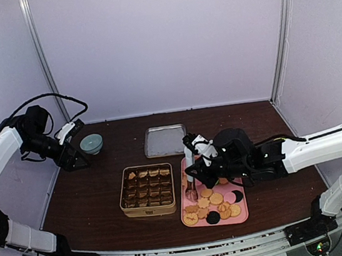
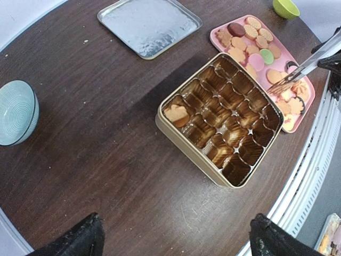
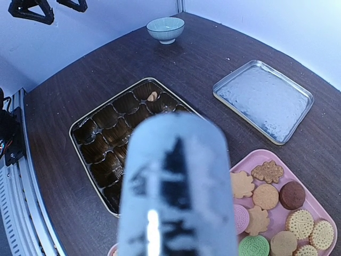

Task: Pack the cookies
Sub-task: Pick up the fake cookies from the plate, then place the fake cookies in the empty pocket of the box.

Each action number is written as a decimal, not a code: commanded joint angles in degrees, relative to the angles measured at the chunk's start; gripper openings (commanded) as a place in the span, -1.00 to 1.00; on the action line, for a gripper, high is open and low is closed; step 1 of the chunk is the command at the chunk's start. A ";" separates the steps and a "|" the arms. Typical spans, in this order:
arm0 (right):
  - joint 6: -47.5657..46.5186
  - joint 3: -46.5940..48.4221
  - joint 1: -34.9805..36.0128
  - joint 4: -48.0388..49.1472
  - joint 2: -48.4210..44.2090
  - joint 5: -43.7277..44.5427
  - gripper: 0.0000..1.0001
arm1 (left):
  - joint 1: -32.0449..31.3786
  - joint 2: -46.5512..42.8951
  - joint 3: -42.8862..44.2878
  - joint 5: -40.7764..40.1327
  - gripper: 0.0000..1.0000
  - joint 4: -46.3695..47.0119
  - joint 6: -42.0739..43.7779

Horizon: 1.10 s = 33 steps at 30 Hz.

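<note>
Cookies [image 3: 265, 196], round and scalloped, on pink tray [image 2: 287, 60]

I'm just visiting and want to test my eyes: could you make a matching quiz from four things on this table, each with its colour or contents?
Things:
1 bowl
2 silver tray
3 gold tin
4 pink tray

Descriptions:
A holds many cookies
B pale teal
C holds one cookie
D bare metal, nothing on it

Pairs: 1-B, 2-D, 3-C, 4-A.
</note>
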 commanded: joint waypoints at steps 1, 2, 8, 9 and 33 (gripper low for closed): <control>-1.55 3.95 -0.21 -1.98 -4.52 1.26 -0.98 | 0.37 0.21 1.45 0.53 0.96 -0.51 0.94; -2.02 4.92 -0.19 -2.58 -4.89 1.39 -0.98 | 0.38 0.21 1.47 0.35 0.96 -0.51 0.89; -4.37 12.88 0.08 -2.39 -1.49 1.62 -1.00 | 0.42 0.03 0.80 0.28 0.96 -0.79 1.75; -4.59 14.82 0.02 -2.27 0.14 1.67 -1.00 | 0.44 0.08 0.58 0.47 0.95 -1.15 2.26; -9.90 48.12 -0.59 -0.45 33.88 1.82 -0.87 | 0.44 -0.86 -6.95 -1.02 0.95 1.16 3.27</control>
